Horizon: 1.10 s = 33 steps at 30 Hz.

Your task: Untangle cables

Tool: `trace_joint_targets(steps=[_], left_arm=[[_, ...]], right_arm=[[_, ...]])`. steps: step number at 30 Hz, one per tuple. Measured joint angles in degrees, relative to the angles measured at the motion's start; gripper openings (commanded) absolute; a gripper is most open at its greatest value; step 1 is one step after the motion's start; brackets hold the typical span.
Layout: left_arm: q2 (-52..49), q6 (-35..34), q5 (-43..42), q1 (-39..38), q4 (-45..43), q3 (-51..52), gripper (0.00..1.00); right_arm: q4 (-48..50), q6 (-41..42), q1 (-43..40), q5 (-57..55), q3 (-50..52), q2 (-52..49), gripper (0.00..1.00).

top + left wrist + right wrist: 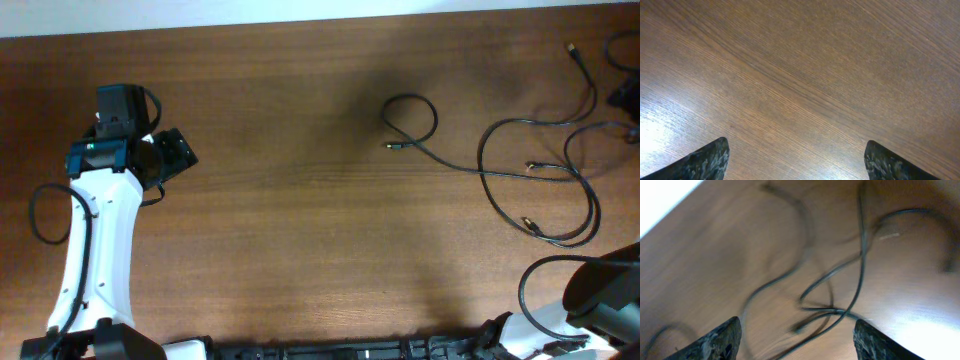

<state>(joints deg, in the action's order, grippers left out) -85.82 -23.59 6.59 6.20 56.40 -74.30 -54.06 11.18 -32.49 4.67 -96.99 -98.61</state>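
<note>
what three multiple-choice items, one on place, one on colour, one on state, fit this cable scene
1. Where on the brown wooden table do the thin black cables lie, overhead? A left B right C centre
2. The left arm's long shell is which colour? A white B red C yellow
3. The left gripper is: A shut on a cable B open, empty C shut, empty
Answers: 1 B, they sprawl at the right side; 2 A, plainly white; 3 B, fingers apart over bare wood.
</note>
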Motion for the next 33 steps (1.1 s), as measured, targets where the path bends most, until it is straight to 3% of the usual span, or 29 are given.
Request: trace_joint_targets(steps=[9, 18, 25, 33], left_arm=[[0.0, 0.0, -0.4, 0.0, 0.0, 0.0, 0.87], [0.0, 0.0, -0.4, 0.0, 0.0, 0.0, 0.88], [0.0, 0.0, -0.4, 0.0, 0.0, 0.0, 0.88], [0.0, 0.0, -0.4, 0.0, 0.0, 0.0, 0.88]], right_arm=[[-3.9, -12.1, 16.6, 12.2, 0.0, -1.6, 0.7], [-4.0, -18.8, 32.0, 12.5, 0.0, -14.8, 0.68], [-1.3, -19.2, 37.7, 11.7, 0.0, -22.1, 0.67], [3.0, -19.3, 40.1, 11.4, 0.0, -24.3, 0.59]])
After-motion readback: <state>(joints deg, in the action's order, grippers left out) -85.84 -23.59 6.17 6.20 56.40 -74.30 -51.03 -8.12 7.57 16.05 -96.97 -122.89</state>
